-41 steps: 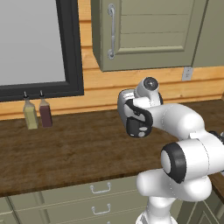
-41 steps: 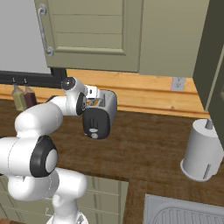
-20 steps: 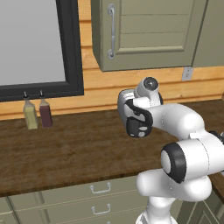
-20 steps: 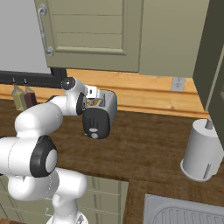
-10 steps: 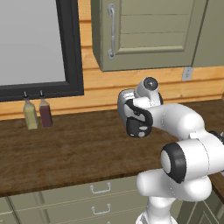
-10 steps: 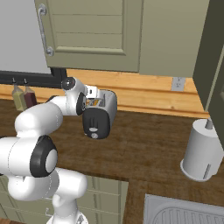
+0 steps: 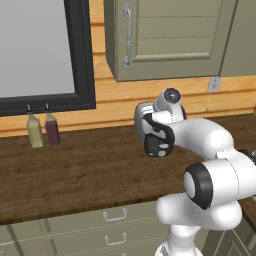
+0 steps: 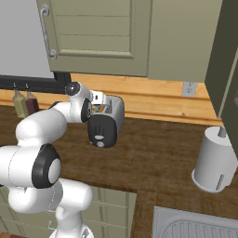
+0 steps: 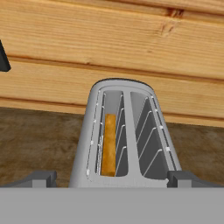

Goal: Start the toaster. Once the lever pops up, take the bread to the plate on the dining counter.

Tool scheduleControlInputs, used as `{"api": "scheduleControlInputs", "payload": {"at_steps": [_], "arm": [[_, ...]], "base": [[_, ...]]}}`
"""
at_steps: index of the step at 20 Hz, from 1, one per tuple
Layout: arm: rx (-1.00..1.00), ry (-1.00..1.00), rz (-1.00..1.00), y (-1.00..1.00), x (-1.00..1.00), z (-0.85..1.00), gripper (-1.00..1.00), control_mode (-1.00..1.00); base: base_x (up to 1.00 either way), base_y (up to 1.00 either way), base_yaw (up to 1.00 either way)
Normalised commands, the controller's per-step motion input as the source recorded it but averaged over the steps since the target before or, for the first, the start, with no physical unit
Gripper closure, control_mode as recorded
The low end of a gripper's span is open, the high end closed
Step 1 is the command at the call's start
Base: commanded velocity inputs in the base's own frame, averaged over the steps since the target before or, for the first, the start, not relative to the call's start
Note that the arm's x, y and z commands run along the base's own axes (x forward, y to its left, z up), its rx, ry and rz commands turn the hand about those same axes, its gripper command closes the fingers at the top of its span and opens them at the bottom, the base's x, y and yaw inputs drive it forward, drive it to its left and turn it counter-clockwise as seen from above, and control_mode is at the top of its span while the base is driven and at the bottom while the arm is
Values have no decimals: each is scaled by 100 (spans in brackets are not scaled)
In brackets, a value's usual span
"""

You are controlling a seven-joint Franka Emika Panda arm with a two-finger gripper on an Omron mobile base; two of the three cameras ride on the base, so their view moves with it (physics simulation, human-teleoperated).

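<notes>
The silver-grey toaster (image 8: 111, 114) stands on the dark brown wood-grain counter (image 7: 85, 170), close to the plank wall. Its black end panel (image 7: 158, 142) faces the room. In the hand view the toaster (image 9: 124, 135) is seen from above, and the bread (image 9: 109, 144) sits as a golden slice deep in the left slot; the right slot is empty. My gripper (image 9: 114, 179) hovers open over the toaster's near end, one fingertip off each side, touching nothing. The white hand (image 8: 91, 105) is just left of the toaster. The plate is out of view.
Two small bottles (image 7: 42, 130) stand by the wall at the left, under a dark-framed window. A paper towel roll (image 8: 214, 160) stands at the right, with a sink (image 8: 195, 228) in front of it. Green wall cabinets (image 7: 165, 35) hang above the toaster.
</notes>
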Motion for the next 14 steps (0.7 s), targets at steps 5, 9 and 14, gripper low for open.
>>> {"api": "scheduleControlInputs", "payload": {"at_steps": [5, 9, 14], "arm": [[0, 0, 0, 0, 0, 0, -100, -100], [0, 0, 0, 0, 0, 0, -100, -100], [0, 0, 0, 0, 0, 0, -100, -100]], "base": [[0, 0, 0], [0, 0, 0], [0, 0, 0]]}}
